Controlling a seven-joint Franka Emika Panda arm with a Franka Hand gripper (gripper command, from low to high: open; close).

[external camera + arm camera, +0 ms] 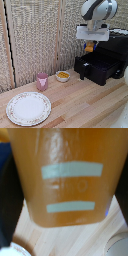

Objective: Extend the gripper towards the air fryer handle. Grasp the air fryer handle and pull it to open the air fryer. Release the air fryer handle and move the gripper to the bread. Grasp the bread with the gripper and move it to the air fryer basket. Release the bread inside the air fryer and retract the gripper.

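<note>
- Up at about one o'clock in the exterior view, the white hand hangs from the arm with its fingers pinching the bread, an orange-brown block held in the air.
- The bread sits just above the open air fryer basket, over its far rim, not touching it as far as I can see.
- The basket is pulled out from the lower front of the air fryer, its dark hollow facing upward.
- In the wrist view the bread fills nearly the whole picture, glossy orange-brown, with two pale bars across its face; a dark finger presses against one side, and another dark shape edges the opposite side.
- Pale wooden bench shows beyond the bread's end in that view.
- On the bench in the exterior view, a small white bowl with yellow-orange contents stands near the middle, at nine o'clock from the basket.
- A pink cup stands at eight o'clock from the bowl, apart from it.
- A patterned plate lies at seven o'clock, near the front edge.
</note>
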